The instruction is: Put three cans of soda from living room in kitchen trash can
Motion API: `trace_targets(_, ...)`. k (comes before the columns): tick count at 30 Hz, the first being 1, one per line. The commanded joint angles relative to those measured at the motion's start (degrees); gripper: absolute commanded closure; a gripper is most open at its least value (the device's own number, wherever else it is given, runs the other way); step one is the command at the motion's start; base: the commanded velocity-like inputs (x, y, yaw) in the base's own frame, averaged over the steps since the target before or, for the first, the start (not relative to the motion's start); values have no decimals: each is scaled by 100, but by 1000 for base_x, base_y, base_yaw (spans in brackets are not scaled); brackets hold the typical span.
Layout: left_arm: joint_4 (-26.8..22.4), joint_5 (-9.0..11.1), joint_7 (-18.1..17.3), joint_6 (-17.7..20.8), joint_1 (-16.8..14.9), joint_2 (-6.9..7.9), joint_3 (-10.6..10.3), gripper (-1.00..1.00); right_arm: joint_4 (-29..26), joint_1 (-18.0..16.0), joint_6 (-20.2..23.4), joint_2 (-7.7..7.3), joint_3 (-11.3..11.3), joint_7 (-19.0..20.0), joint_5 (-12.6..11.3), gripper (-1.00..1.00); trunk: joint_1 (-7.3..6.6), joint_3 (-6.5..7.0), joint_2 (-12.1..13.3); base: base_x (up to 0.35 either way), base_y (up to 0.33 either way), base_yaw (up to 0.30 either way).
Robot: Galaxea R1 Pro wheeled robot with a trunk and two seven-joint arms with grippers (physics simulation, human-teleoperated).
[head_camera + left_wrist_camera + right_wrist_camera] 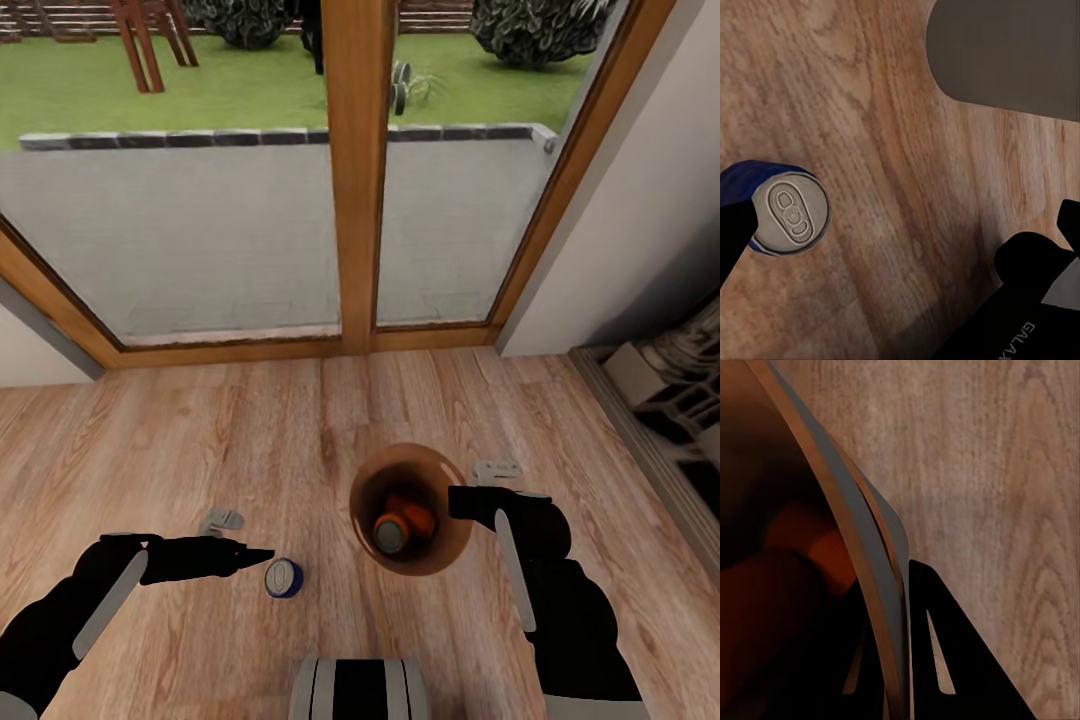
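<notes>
Right gripper [462, 502] clamps the brown trash can's [455, 545] rim, 2 orange cans [400, 525] half-shadowed inside; left gripper [262, 553], open, is above the upright blue can [283, 578].

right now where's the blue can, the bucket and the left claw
blue can [283, 577], head view, its grey top
bucket [361, 482], head view, its rim
left claw [262, 553], head view, between the fingertips
</notes>
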Motion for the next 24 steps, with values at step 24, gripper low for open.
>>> trace_targets(24, -8, -11, -5, 0, 0, -4, 0, -100, -1, -1, 0, 2, 15, 76, -142, 100, -1, -151, 0, 0, 0, 0)
